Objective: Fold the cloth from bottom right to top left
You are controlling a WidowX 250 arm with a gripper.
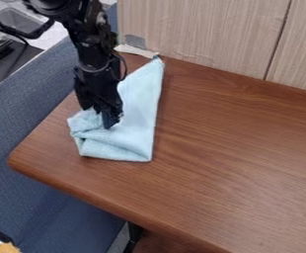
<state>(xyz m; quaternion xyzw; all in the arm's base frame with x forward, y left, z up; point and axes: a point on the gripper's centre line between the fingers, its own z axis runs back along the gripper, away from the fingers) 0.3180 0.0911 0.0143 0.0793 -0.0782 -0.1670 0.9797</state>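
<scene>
— Well, where to look for the cloth (139, 108)?

— On the bench (228, 143), along its left edge: narrow tip up at the far edge, by the wooden panel (208, 39), wide end toward the rounded left corner.

— And the pincer (109, 121)?

— Pointing down, right at the rumpled left part of the cloth. Impossible to tell how far open, or whether with any cloth in hold.

— Heavy to lift, perhaps?

— No, probably quite light, and soft, without stiffness to help. Likely to bend wherever pulled, and to wrinkle before sliding. Not fragile, so no need to fear a firm squeeze.

— Where, then, to take hold?

— For the asked fold, best at the bottom right corner of the cloth. Pinch slightly inward from the tip, to catch all the layers together; by the border only, easy to lose the lower one. Then lift low and carry toward the top left, without dragging.

— And by the rumpled part?

— Less advisable: too many loose creases, hence an uncertain bite.
</scene>
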